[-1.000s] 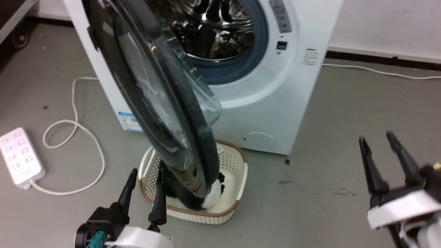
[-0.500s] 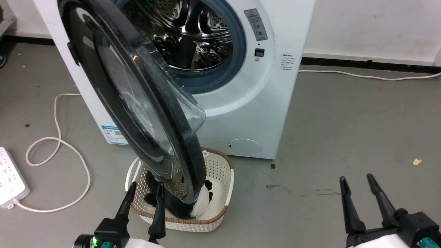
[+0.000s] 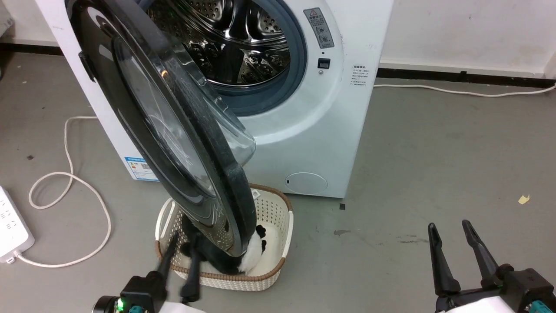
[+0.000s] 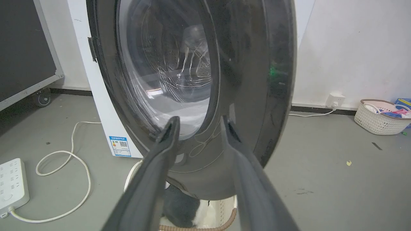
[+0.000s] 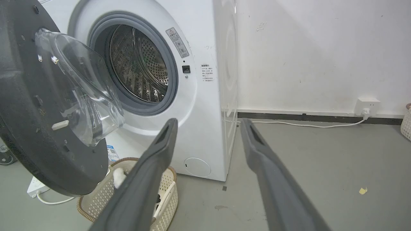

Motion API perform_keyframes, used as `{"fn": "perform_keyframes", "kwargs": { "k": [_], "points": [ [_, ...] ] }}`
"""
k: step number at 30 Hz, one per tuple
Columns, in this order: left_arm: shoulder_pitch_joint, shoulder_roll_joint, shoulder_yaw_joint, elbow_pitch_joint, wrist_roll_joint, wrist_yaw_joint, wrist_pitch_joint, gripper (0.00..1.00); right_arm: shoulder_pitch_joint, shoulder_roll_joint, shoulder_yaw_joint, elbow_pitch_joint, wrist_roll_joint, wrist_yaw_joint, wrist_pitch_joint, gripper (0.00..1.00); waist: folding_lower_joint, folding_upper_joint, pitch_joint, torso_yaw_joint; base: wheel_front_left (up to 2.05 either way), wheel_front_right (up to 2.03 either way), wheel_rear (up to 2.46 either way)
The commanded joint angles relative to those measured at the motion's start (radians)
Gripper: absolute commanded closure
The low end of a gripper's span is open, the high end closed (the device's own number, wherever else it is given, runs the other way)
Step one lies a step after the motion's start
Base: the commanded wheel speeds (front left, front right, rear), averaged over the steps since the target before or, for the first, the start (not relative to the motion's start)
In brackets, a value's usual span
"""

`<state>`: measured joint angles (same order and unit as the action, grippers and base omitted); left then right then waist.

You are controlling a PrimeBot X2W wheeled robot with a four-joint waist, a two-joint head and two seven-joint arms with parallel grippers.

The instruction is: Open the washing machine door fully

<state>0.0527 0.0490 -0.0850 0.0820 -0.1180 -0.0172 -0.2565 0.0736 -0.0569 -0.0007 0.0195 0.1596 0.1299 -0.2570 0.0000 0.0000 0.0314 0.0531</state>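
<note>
The white washing machine (image 3: 312, 130) stands with its steel drum (image 3: 234, 43) exposed. Its door (image 3: 226, 174), black rim around a clear bulging window, hangs swung out to the left at roughly a right angle to the front, its lower edge over a basket. My left gripper (image 3: 184, 254) is low at the door's bottom edge, blurred; in the left wrist view the left gripper (image 4: 199, 120) is open just before the door (image 4: 257, 80), with nothing between the fingers. My right gripper (image 3: 448, 225) is open over bare floor at the right, far from the door (image 5: 32, 112).
A cream basket (image 3: 278, 217) with a black-and-white soft thing (image 3: 256, 248) sits on the floor under the door. A power strip (image 3: 11, 230) and looping white cable (image 3: 87, 195) lie to the left. Another basket (image 4: 379, 118) stands by the far wall.
The head view shifted a second ago, then nearly held. My left gripper's fingers have drawn closer together and blur with motion by the door's bottom edge. The door looks unmoved.
</note>
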Motion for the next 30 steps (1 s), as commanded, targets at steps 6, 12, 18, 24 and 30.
{"fn": "perform_keyframes", "kwargs": {
  "k": [6, 12, 18, 24, 30],
  "points": [
    [-0.003, 0.001, 0.015, -0.038, -0.029, 0.007, -0.005, 1.0, -0.002, 0.006, 0.001, -0.01, 0.013, 0.001, -0.005, 0.0, 0.0, 0.0, 0.0, -0.005, 0.0, 0.0, 0.0],
    [-0.035, 0.001, 0.098, -0.161, -0.107, 0.026, -0.005, 1.0, -0.004, 0.006, 0.006, -0.012, 0.02, 0.001, -0.005, 0.0, 0.0, 0.0, 0.0, -0.012, 0.0, 0.0, 0.0],
    [-0.117, 0.001, 0.157, -0.371, -0.1, 0.053, -0.005, 1.0, -0.009, 0.007, 0.007, -0.019, 0.019, 0.001, -0.005, 0.0, 0.0, 0.0, 0.016, -0.016, 0.0, 0.0, 0.0],
    [-0.193, 0.002, 0.112, -0.496, -0.055, 0.051, -0.005, 1.0, -0.019, 0.007, 0.014, -0.018, 0.017, 0.001, -0.005, 0.0, 0.0, 0.0, 0.031, -0.026, 0.0, 0.0, 0.0],
    [-0.234, 0.008, -0.004, -0.551, 0.027, 0.034, 0.045, 1.0, -0.027, 0.007, 0.017, -0.013, 0.024, 0.001, -0.005, 0.0, 0.0, 0.0, 0.041, -0.034, 0.0, 0.0, 0.0]
  ]
}}
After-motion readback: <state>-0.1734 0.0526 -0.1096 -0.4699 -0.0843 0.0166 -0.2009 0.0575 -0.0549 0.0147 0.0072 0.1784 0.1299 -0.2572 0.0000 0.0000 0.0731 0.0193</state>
